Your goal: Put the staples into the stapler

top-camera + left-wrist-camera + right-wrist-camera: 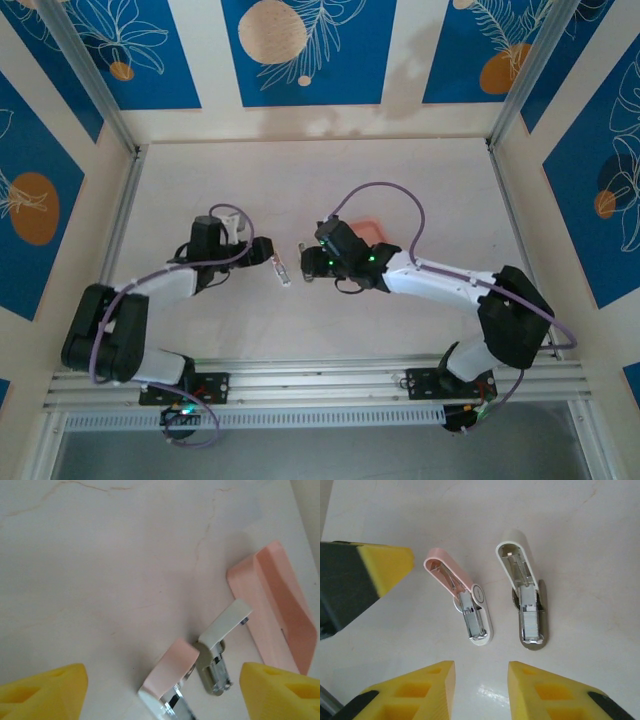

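Note:
Two small staplers lie side by side on the table, both hinged open. One has a pink lid, the other a white lid over a grey base. A ribbed grey metal strip, apparently staples, lies in the white stapler's channel, and the pink one's channel holds a similar strip. My right gripper is open just short of their front ends. From the opposite side, my left gripper is open just short of the pink stapler. In the top view the staplers sit between the two grippers.
A salmon-pink tray lies just beyond the staplers, half hidden behind the right arm in the top view; I make out no loose strips in it. One left finger juts into the right wrist view.

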Robot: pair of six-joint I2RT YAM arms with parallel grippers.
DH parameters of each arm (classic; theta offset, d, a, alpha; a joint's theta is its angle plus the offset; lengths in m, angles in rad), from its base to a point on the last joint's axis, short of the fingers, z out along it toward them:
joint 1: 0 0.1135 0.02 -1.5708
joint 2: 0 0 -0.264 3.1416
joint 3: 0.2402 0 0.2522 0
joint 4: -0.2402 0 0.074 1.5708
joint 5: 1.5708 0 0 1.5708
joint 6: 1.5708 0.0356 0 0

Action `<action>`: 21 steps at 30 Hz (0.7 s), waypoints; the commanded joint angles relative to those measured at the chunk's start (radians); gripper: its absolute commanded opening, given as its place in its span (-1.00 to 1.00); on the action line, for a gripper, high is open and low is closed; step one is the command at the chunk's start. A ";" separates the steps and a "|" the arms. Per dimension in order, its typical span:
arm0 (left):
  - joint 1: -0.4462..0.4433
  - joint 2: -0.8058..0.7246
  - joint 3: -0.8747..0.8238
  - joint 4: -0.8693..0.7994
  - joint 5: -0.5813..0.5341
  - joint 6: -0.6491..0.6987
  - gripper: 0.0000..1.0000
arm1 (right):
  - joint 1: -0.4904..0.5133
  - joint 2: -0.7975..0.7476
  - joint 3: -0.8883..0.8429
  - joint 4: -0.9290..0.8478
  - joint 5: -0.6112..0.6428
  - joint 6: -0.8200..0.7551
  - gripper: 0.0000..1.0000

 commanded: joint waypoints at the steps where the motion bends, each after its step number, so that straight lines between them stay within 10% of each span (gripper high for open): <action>1: 0.010 0.078 0.065 0.021 0.145 0.029 0.52 | -0.020 -0.056 -0.033 -0.024 -0.022 0.013 -0.33; 21: -0.048 0.133 0.061 0.218 0.404 0.071 0.52 | -0.082 -0.160 -0.138 -0.014 -0.065 0.001 -0.33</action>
